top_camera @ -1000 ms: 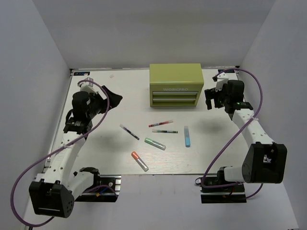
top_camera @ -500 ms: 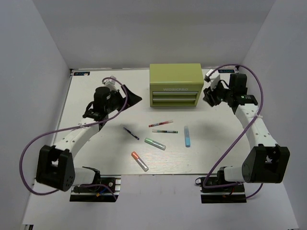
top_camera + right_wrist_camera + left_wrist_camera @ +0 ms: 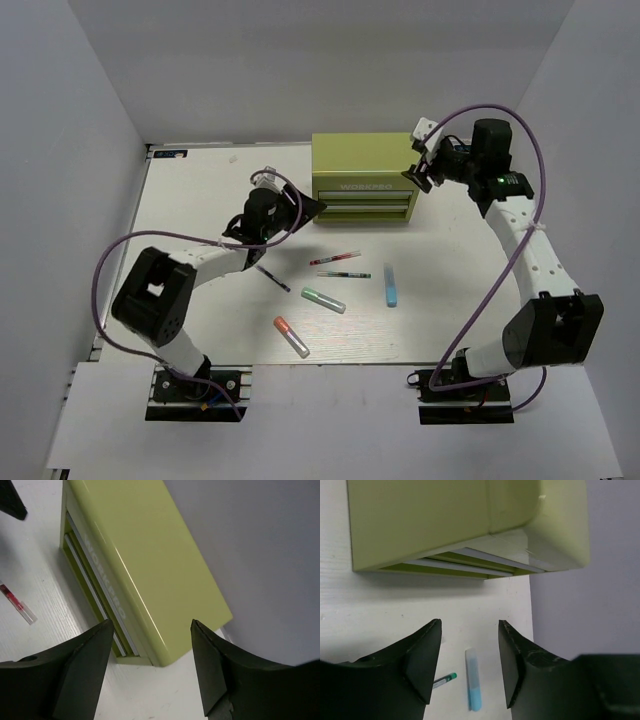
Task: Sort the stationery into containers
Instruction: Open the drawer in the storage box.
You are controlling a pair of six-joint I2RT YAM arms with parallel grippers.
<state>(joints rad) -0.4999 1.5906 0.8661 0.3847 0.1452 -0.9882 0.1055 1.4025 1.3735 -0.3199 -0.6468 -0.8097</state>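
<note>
the tool chest (image 3: 150, 570) looks like painted metal, smooth with a soft sheen. the surface (image 3: 380, 605) is matt white, faintly grained. the left gripper (image 3: 469, 630) and right gripper (image 3: 151, 630) have dull black, plastic-looking jaws, lightly scuffed.

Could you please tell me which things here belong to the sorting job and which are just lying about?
Job: tool chest, red pen, green pen, black pen, blue marker, green-capped marker, orange-capped marker.
Not part of it: purple cables, table.
</note>
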